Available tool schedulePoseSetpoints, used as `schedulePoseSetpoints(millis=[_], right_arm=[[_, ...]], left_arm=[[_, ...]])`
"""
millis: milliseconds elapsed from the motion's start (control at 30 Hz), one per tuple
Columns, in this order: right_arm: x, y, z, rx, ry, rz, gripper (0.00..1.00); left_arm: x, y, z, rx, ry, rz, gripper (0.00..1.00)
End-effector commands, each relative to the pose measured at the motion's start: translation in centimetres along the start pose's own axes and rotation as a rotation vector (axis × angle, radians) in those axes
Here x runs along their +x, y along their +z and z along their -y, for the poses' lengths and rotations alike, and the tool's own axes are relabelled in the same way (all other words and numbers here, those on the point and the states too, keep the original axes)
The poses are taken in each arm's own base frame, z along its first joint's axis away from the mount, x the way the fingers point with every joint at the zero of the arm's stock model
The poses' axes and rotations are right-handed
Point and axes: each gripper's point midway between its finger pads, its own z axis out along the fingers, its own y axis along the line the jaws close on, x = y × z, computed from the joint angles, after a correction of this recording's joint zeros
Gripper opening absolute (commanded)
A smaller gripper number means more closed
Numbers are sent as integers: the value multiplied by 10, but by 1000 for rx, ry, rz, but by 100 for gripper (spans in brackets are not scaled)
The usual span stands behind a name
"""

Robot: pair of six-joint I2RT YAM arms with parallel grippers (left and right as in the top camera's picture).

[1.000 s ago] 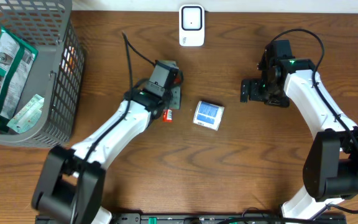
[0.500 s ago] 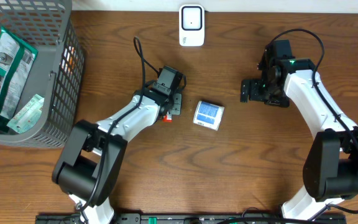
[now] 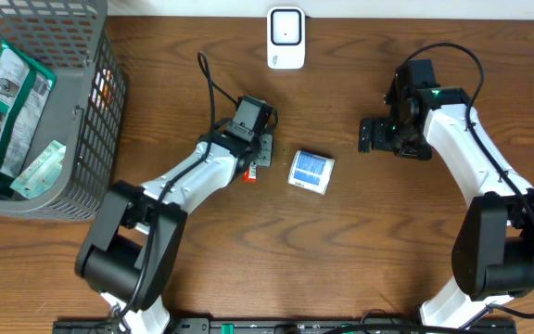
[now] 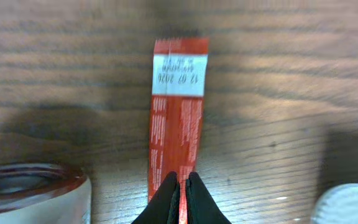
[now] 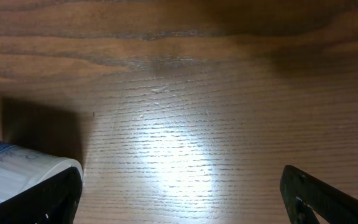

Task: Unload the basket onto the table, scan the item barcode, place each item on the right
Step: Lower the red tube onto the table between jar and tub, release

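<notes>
A narrow red packet (image 4: 178, 112) with a white date label lies lengthwise on the wooden table, and in the overhead view only its red end (image 3: 248, 173) shows beside my left gripper (image 3: 261, 156). The left gripper (image 4: 182, 186) is shut, its black fingertips above the packet's near end, with red showing in the slit between them. A white barcode scanner (image 3: 286, 37) stands at the table's far edge. My right gripper (image 3: 378, 134) hangs open over bare wood (image 5: 179, 208), nothing between its fingers.
A blue-and-white packet (image 3: 311, 172) lies just right of the left gripper, and its corner (image 5: 17, 165) shows by the right gripper's left finger. A grey wire basket (image 3: 86, 139) holding packets stands at the far left. A round white object with a dark red rim (image 4: 30, 193) sits left of the red packet.
The left arm's elbow has swung right and the gripper has shifted slightly right and turned, staying shut at the red packet. The right arm has not moved.
</notes>
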Motion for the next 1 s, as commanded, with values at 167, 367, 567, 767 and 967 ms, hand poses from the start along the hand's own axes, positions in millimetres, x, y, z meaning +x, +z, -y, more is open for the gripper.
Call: schedulePoseSetpoints(millis=[167, 367, 567, 767, 967], right_arm=[[-5, -7, -1, 0, -5, 24, 99], [-5, -7, -1, 0, -5, 24, 99], [-5, -7, -1, 0, -5, 24, 99], [-5, -7, -1, 0, -5, 24, 99], [-5, -7, -1, 0, -5, 24, 99]], left_arm=[[2, 5, -4, -13, 14, -5, 8], [15, 28, -7, -26, 17, -43, 8], [3, 23, -3, -10, 14, 2, 8], [-41, -20, 5, 31, -3, 136, 8], [-89, -100, 7, 79, -5, 332, 8]])
